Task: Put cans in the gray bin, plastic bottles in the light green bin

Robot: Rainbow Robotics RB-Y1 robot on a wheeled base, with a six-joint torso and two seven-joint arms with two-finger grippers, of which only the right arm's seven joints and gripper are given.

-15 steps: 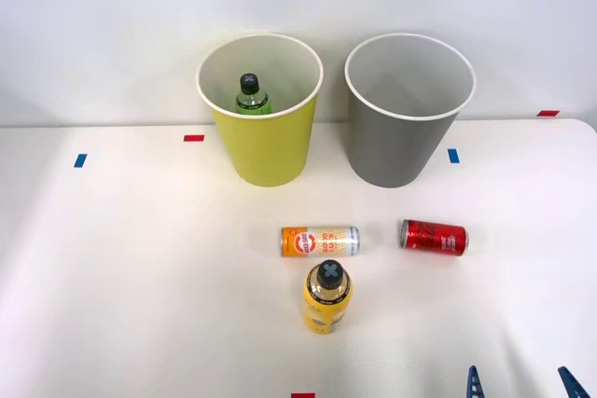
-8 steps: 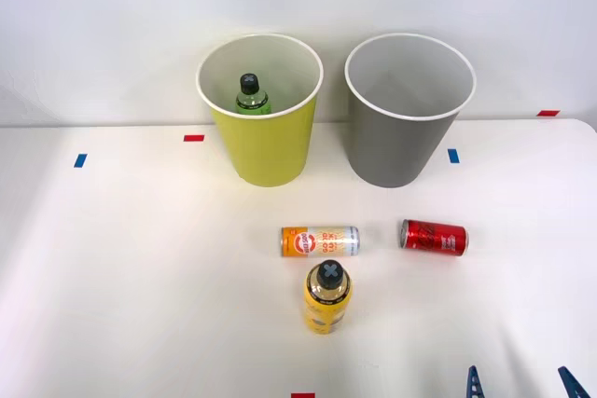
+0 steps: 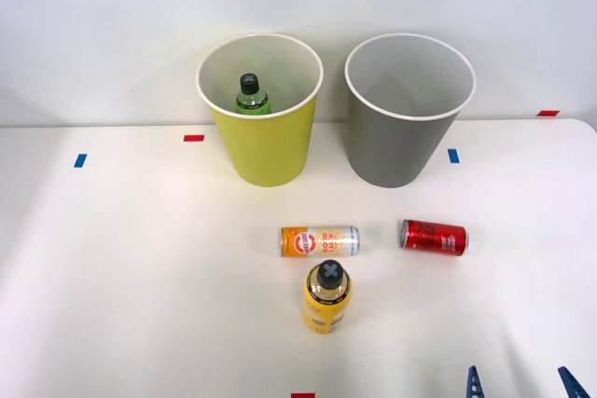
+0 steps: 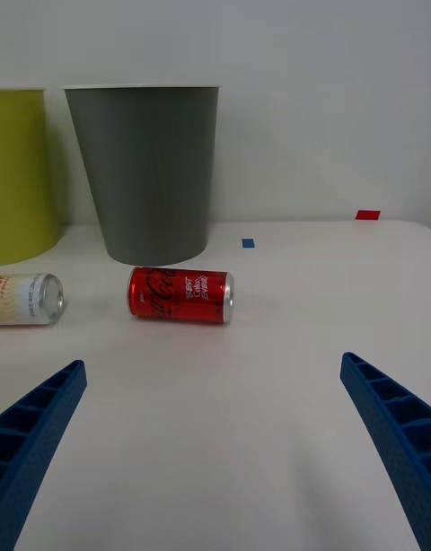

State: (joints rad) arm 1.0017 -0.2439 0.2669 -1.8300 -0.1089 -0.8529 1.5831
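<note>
A red can (image 3: 435,237) (image 4: 180,295) lies on its side on the white table, in front of the gray bin (image 3: 409,107) (image 4: 147,170). To its left lies the orange-and-white can (image 3: 320,241) (image 4: 30,299), also on its side. A yellow plastic bottle (image 3: 326,296) with a black cap stands just in front of that can. A green plastic bottle (image 3: 250,97) stands inside the light green bin (image 3: 261,109) (image 4: 24,174). My right gripper (image 3: 520,383) (image 4: 214,443) is open at the table's near right, well short of the red can, with nothing between its blue fingers (image 4: 40,421).
Small blue and red tape marks (image 3: 193,138) dot the white table (image 3: 140,258). A pale wall stands behind the bins. Open table surface lies between my gripper and the cans, and to the left of the bottle.
</note>
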